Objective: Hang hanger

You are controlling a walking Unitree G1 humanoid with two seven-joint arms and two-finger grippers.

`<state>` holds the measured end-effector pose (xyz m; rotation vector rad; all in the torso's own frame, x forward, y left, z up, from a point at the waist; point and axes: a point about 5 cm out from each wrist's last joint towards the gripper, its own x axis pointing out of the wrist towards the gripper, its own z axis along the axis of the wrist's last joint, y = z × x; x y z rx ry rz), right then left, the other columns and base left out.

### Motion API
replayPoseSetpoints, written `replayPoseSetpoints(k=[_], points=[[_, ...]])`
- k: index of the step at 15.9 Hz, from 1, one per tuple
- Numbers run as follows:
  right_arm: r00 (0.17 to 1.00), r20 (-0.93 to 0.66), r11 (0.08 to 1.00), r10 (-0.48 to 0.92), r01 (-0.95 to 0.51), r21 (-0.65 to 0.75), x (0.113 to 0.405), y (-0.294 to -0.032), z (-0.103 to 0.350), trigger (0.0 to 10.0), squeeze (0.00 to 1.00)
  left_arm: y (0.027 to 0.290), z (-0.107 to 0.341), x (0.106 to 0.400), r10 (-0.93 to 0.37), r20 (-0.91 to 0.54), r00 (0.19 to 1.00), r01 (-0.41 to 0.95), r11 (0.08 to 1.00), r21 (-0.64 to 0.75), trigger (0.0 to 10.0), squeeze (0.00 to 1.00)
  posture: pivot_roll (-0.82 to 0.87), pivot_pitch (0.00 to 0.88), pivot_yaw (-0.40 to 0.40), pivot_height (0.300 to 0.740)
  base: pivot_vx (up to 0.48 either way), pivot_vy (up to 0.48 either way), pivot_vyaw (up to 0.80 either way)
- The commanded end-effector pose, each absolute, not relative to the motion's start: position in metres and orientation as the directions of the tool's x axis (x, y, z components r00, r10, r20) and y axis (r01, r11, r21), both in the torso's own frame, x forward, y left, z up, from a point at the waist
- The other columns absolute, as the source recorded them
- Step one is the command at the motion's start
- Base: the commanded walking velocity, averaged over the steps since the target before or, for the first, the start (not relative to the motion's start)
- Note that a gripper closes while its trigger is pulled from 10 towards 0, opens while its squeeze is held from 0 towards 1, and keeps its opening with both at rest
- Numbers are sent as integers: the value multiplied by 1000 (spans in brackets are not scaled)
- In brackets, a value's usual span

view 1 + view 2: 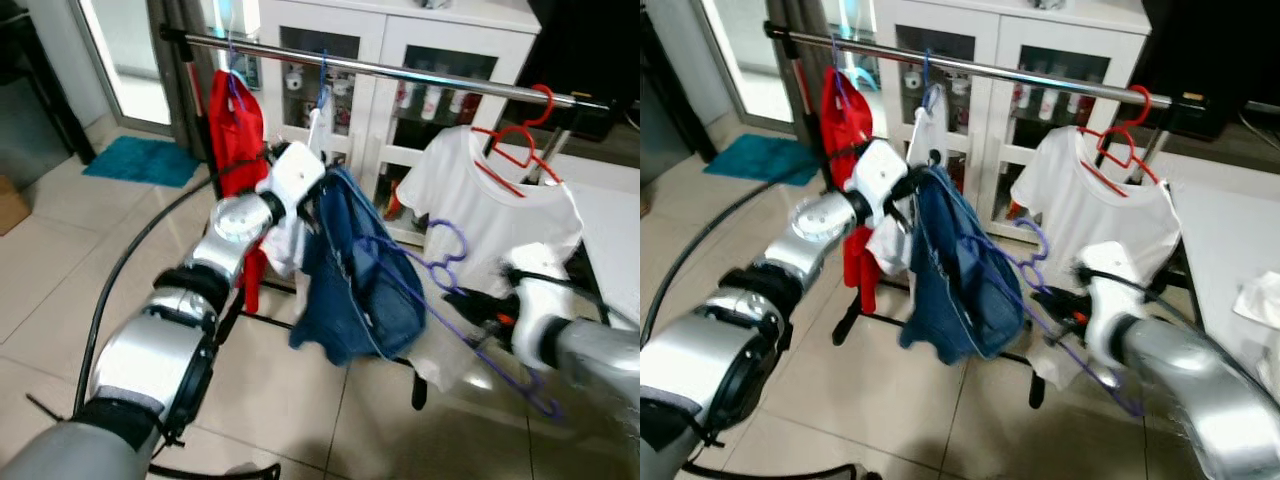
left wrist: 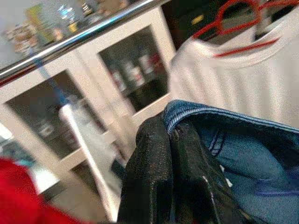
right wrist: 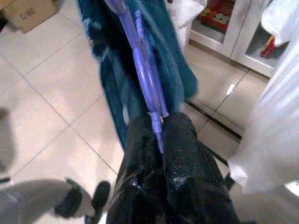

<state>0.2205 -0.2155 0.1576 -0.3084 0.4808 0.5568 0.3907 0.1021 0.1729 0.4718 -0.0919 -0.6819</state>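
Note:
A blue denim garment [image 1: 355,275] hangs in front of the silver rail [image 1: 400,72], and a purple hanger [image 1: 445,250] is threaded through it. My left gripper [image 1: 318,190] is raised below the rail. Its fingers [image 2: 154,154] are shut on the garment's top hem [image 2: 210,114]. My right gripper [image 1: 478,308] is lower to the right, shut on the purple hanger's bar [image 3: 147,70]. The hanger's hook [image 1: 1038,240] points up, below the rail.
On the rail hang a red shirt [image 1: 235,120], a white cloth [image 1: 318,125] on a blue hanger and a white T-shirt [image 1: 500,220] on a red hanger [image 1: 515,145]. A white glass-door cabinet [image 1: 400,40] stands behind. A black cable [image 1: 110,290] crosses the tiled floor.

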Motion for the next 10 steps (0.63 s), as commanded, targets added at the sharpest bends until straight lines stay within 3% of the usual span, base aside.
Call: replayPoseSetpoints(k=[1, 3, 4, 7, 9, 10], points=[[760, -477, 799, 442, -575, -176, 215, -230, 173, 10000, 0, 107, 168, 391, -600, -95, 794, 576, 695, 429, 0, 0, -144, 0, 11, 740, 0, 0, 0], [747, -479, 780, 461, -599, -183, 203, -248, 183, 10000, 0, 108, 152, 386, -597, -128, 792, 599, 720, 351, 0, 0, -151, 0, 19, 740, 0, 0, 0], [761, -461, 794, 456, -582, -176, 194, -259, 191, 10000, 0, 104, 139, 380, -621, -123, 774, 631, 743, 223, 0, 0, -155, 0, 29, 740, 0, 0, 0], [842, -375, 865, 389, -473, -166, 187, -271, 201, 10000, 0, 95, 122, 369, -647, -89, 757, 653, 753, 81, 0, 0, -169, 0, 47, 740, 0, 0, 0], [931, -280, 953, 235, -277, -120, 199, -265, 190, 10000, 0, 91, 113, 358, -683, -39, 730, 684, 729, 21, 0, 0, -175, 0, 58, 740, 0, 0, 0], [950, -233, 973, 207, -224, -49, 208, -245, 179, 10000, 0, 95, 112, 351, -670, -9, 742, 670, 742, 19, 0, 0, -170, 0, 63, 740, 0, 0, 0]])
